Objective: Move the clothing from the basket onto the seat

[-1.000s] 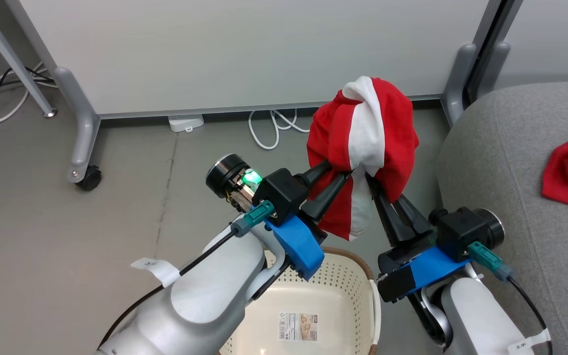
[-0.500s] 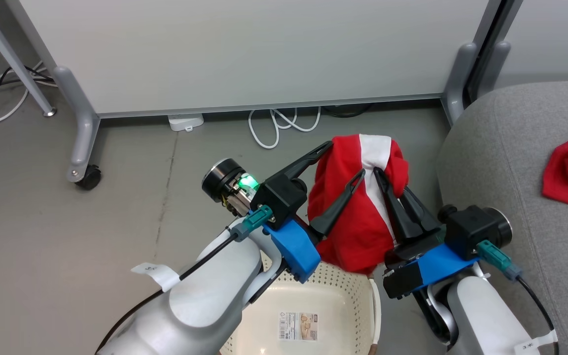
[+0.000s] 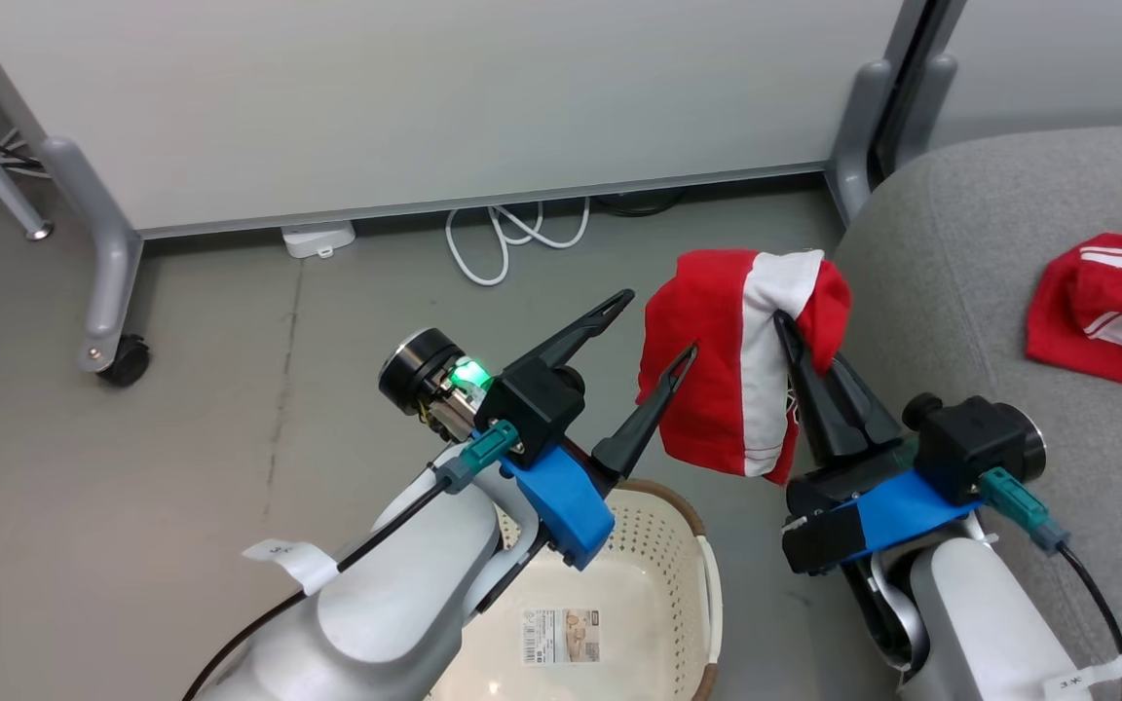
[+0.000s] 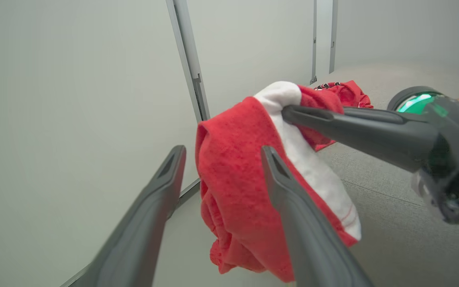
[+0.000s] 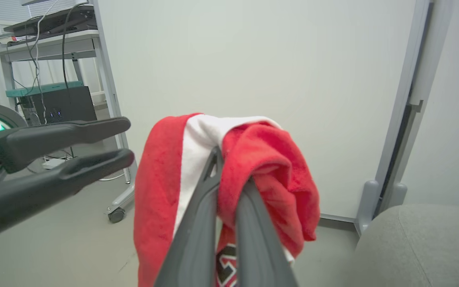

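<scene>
Now mid-carry: right pincer (image 3: pixel 783 326) clenched on clothing (image 3: pixel 707 389), left pincer (image 3: pixel 656 323) released alongside. Next, over seat (image 3: pixel 960 253) to its right; unclench.

Lettering (image 5: pixel 226 261) on the clothing (image 5: pixel 157 191) mostly behind right fingers (image 5: pixel 197 231)

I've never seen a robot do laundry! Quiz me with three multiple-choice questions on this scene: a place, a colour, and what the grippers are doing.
1. Which gripper grips the hanging red garment? A. left B. right C. both
2. What colour is its broad stripe? A. white B. yellow C. green
3. Where is the second red garment relative to the grey seat? A. under it B. behind it C. on top of it

Answers: 1 B, the right gripper is shut on the cloth, the left gripper open. 2 A, it runs white between red panels. 3 C, it lies on the cushion top.
</scene>
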Motion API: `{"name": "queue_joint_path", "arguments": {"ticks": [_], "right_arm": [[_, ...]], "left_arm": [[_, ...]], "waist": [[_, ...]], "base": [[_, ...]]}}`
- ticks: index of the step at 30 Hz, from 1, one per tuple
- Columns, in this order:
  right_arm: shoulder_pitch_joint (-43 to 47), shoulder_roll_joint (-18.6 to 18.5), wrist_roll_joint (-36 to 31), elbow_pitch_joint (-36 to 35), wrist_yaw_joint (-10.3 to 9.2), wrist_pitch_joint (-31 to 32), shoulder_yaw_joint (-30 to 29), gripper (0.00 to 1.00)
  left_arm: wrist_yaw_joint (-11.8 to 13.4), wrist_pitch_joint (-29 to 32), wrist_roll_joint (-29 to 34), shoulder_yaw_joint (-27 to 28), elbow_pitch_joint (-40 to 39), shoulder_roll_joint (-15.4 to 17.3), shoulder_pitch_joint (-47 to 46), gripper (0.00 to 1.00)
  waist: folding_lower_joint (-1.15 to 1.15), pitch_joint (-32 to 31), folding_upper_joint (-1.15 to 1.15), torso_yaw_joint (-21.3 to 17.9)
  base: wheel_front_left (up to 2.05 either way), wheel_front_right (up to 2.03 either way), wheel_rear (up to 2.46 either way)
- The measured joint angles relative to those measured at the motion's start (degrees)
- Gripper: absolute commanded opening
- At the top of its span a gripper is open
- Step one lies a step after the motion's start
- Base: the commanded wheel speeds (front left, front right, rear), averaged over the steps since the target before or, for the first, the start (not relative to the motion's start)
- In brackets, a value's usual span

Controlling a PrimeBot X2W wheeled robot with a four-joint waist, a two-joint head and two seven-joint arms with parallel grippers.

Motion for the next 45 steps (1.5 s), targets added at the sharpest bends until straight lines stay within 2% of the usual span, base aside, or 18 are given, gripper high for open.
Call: {"name": "queue_joint_path", "arguments": {"ticks": [14,29,36,45], "right_arm": [[0.6,0.0,-1.0,-3.0,0.0,0.0,-4.4,0.0],[3.5,0.2,-1.1,-5.0,0.0,0.0,-9.3,0.0],[4.8,0.2,-1.1,-5.6,0.0,0.0,-10.7,0.0],[4.0,0.3,-1.5,-7.5,0.0,0.0,-12.1,0.0]], "left_arm": [[0.1,0.0,1.0,-0.1,-0.7,0.7,0.6,1.0],[-0.4,0.0,1.5,-2.0,-0.6,-0.2,0.4,1.0],[-0.4,0.0,1.6,-2.1,-0.6,-0.3,0.4,1.0],[-0.4,0.0,2.1,-1.9,-0.8,-0.2,0.4,1.0]], "waist": [[0.0,2.8,0.0,-7.2],[0.0,4.8,0.0,-14.4],[0.0,5.4,0.0,-16.1],[0.0,6.0,0.0,-16.1]], "base": [[0.0,0.0,0.0],[0.0,0.0,0.0],[0.0,0.0,0.0],[0.0,0.0,0.0]]}}
